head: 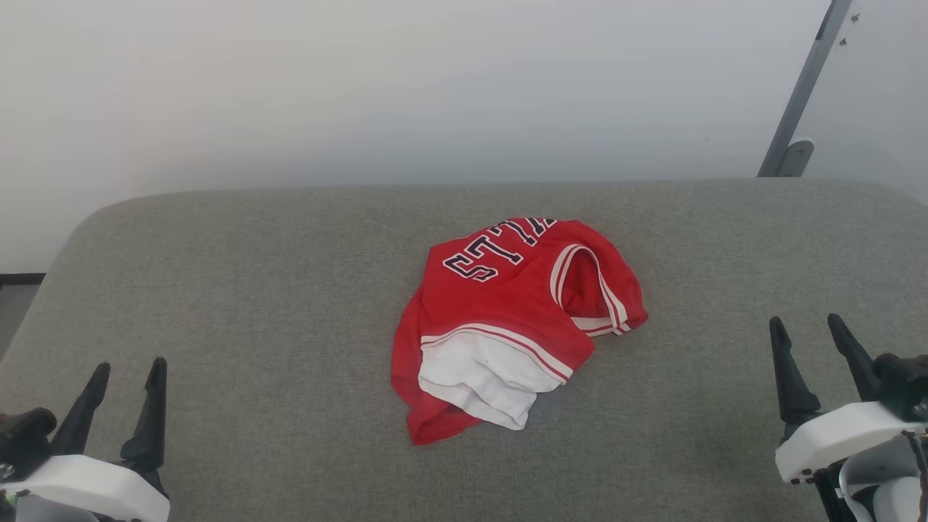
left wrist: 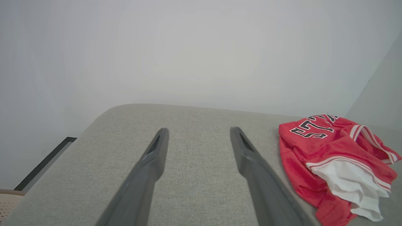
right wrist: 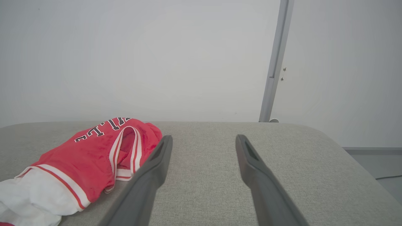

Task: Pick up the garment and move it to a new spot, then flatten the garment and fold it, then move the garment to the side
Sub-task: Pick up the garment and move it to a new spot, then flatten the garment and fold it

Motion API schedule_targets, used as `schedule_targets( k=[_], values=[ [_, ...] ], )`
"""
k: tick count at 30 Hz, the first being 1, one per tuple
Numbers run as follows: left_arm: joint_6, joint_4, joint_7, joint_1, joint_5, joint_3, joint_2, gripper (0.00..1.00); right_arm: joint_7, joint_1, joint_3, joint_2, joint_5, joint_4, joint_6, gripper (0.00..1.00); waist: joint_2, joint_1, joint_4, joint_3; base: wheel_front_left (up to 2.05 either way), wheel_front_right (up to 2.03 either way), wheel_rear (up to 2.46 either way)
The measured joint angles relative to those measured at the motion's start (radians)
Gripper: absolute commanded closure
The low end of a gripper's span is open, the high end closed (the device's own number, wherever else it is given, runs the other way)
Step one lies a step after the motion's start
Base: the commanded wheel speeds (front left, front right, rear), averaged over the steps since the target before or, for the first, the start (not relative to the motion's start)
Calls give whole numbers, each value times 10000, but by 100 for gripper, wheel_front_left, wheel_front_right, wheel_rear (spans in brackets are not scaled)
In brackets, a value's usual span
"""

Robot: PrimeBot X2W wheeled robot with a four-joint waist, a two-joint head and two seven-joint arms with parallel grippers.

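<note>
Item: garment [head: 507, 319] crumpled on grey surface [head: 217, 290], apparently untouched; left gripper [head: 130, 364], right gripper [head: 805, 319] spread, empty; all steps pending

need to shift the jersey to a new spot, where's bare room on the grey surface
Bare grey surface lies between the jersey and the left end effector, and between the jersey and the right end effector. Only the middle is taken.

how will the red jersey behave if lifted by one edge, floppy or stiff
Probably floppy: the garment lies bunched in soft folds on the grey surface, so it would likely drape and unfurl. It looks thin and light, with its white inside flopped out. Pushed, it would probably bunch rather than slide.
</note>
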Motion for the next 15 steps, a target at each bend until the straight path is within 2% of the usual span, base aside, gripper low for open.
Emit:
schedule_targets(
  k=[8,15],
  values=[
    [-171,-44,6,4,107,-2,-29,0,-12,-9,12,4,-29,33,0,0,0,0,-34,14,0,0,0],
    [-479,-380,685,-423,104,-374,144,0,-10,-129,63,35,-140,23,0,0,0,0,-204,153,0,0,0]
  ],
)
